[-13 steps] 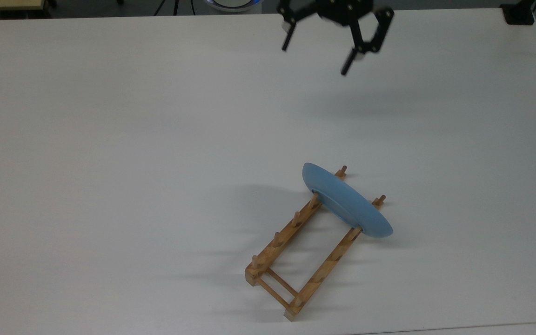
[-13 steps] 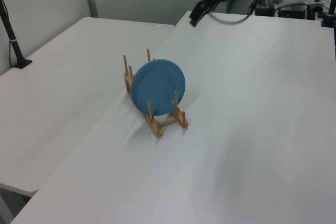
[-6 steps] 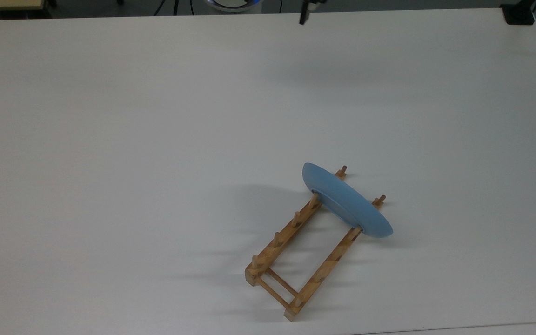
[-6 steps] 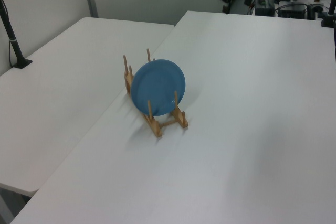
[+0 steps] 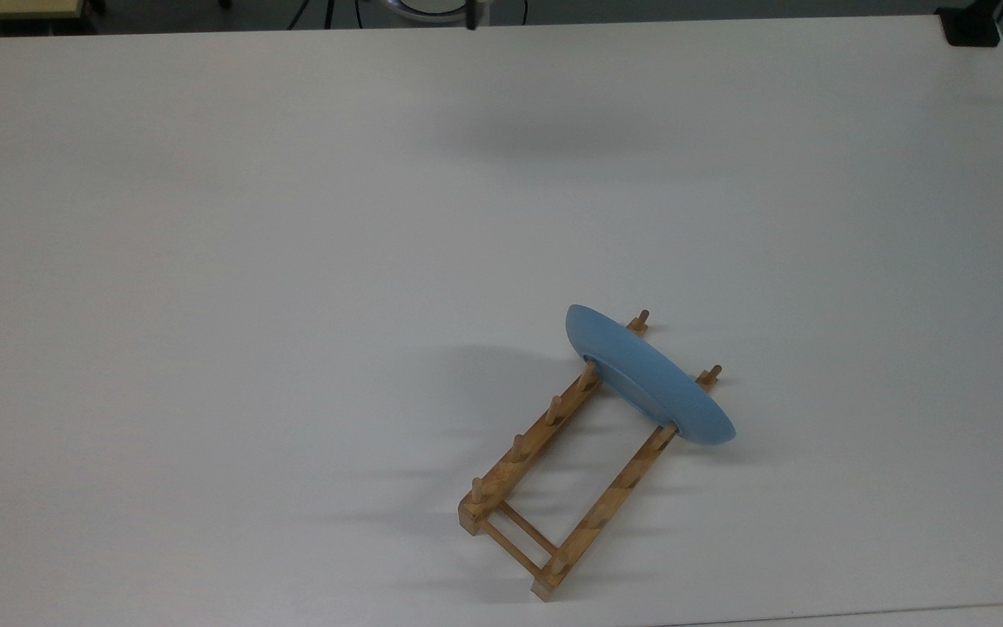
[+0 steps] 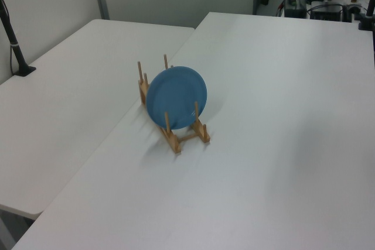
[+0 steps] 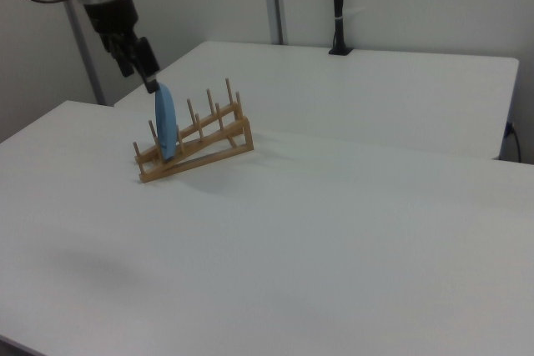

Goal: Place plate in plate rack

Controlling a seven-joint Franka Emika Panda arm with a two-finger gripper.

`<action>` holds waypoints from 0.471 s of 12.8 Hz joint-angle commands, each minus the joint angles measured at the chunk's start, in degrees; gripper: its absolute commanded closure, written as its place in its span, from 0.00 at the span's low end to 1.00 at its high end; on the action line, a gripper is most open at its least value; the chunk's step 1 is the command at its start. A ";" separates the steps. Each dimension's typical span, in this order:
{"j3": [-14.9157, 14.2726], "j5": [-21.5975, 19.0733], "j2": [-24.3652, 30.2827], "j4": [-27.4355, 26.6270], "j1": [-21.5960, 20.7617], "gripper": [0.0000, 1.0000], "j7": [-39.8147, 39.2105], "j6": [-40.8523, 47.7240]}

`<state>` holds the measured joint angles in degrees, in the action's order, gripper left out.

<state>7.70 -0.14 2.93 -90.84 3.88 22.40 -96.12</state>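
Standing on its edge in the plate rack [image 5: 554,488], the plate [image 5: 649,376] is resting in the last slot at the rack end that is lying nearer the gripper [image 7: 147,77], with its foot-ring side facing away from the gripper, down the run of empty pegs. The gripper is hanging high over the far edge of the table [image 5: 292,261], well apart from plate and rack. It is carrying nothing, and it is spread fully open. In the right view its tip is appearing just above the plate's top edge, but the top view is placing the plate far out across the table from it, so the two are not touching. Judging by this, the placing itself is looking done, and what is remaining is mostly risk. The plate is leaning rather than sitting fully upright, and its rim is reaching past both rails, so it seems to be depending on a single pair of pegs. Any low sweep of the arm back toward the rack could be clipping that raised edge and tipping the plate out. Because the weight is sitting at the very end of a light rack, a knock to the table might also be sliding or rocking the whole rack.
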 commanded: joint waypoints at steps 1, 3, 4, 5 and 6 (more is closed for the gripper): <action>-5.58 -2.76 1.11 -1.10 0.43 0.00 -21.90 1.11; -6.82 -2.85 1.02 -1.10 0.70 0.00 -28.26 0.94; -7.17 -2.85 0.85 -1.10 0.78 0.00 -28.29 0.68; -7.17 -2.93 0.67 -1.10 0.61 0.00 -28.20 0.50; -7.17 -2.94 0.67 -1.10 0.61 0.00 -28.20 0.58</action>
<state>0.79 -1.86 2.90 -90.95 5.10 -4.30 -96.12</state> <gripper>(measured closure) 0.000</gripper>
